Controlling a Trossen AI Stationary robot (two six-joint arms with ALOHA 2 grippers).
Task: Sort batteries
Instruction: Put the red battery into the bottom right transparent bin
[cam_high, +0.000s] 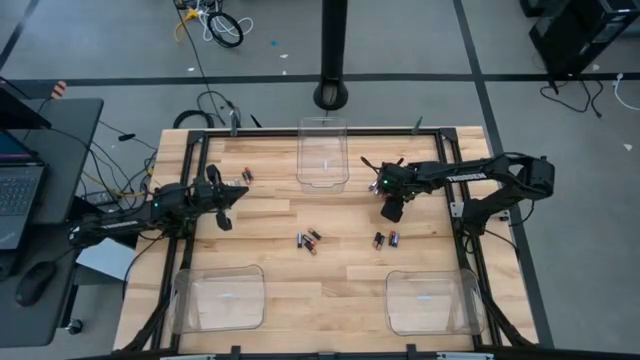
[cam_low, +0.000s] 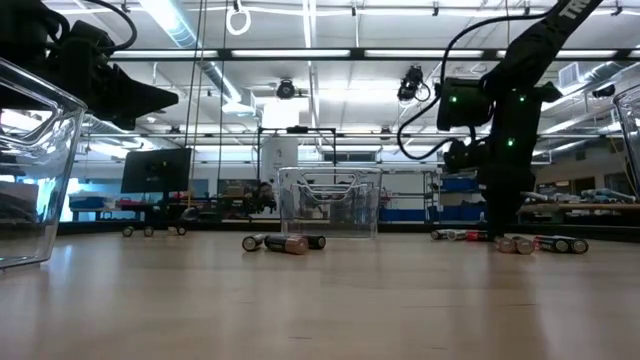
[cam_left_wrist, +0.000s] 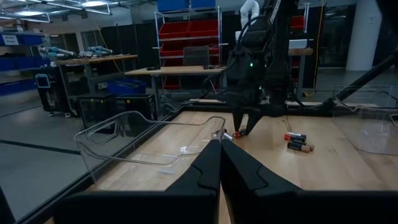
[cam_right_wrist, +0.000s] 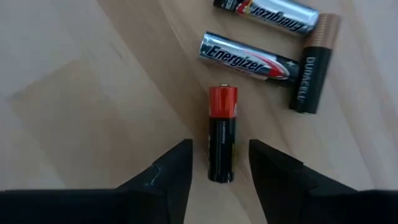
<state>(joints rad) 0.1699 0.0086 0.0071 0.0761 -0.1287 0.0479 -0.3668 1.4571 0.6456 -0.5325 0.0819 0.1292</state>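
Note:
My right gripper (cam_right_wrist: 219, 146) points down at the table's right half (cam_high: 392, 210), open. Its two fingertips stand either side of the black end of a black battery with a red end (cam_right_wrist: 222, 124), which lies flat on the wood; I see a gap on both sides. Just beyond it lie two silvery batteries (cam_right_wrist: 249, 57) and a black, copper-ended one (cam_right_wrist: 313, 68). More batteries lie mid-table (cam_high: 308, 240) and at the far left (cam_high: 247, 175). My left gripper (cam_left_wrist: 221, 149) is shut and hovers level at the table's left side (cam_high: 236, 195).
Three clear bins stand on the table: one at the far middle (cam_high: 322, 152), one at the near left (cam_high: 218, 298), one at the near right (cam_high: 430, 300). A black frame rail (cam_high: 300, 132) runs along the table's edges. Bare wood lies between the bins.

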